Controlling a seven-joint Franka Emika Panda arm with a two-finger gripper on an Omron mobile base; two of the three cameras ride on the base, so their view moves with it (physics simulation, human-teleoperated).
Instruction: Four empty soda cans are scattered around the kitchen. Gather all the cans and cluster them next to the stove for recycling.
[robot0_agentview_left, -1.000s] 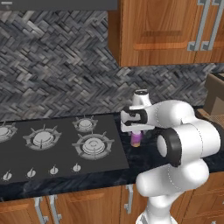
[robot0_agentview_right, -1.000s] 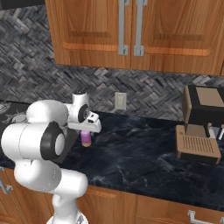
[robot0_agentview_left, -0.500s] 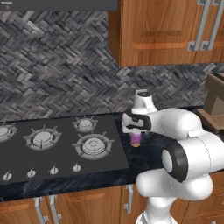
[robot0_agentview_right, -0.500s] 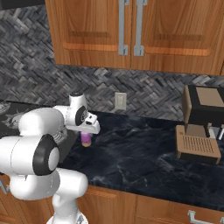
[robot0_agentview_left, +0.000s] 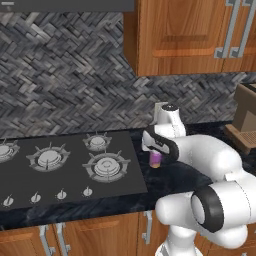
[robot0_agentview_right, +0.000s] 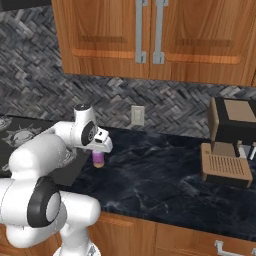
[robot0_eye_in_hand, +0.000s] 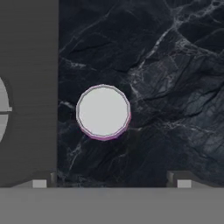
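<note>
Directly below the gripper (robot0_eye_in_hand: 109, 183) a pink soda can (robot0_eye_in_hand: 103, 112) stands upright on the black marbled counter (robot0_eye_in_hand: 175, 65), its silvery top facing the hand. Both fingertips (robot0_eye_in_hand: 183, 183) are spread wide to either side of the can, clear of it and holding nothing. Just beside the can lies the stove (robot0_agentview_left: 65, 165), with the coffee machine (robot0_agentview_right: 229, 142) well apart on the counter.

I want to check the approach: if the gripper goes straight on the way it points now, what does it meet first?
Probably the top of the soda can, which stands upright under the open gripper on the counter beside the stove.
</note>
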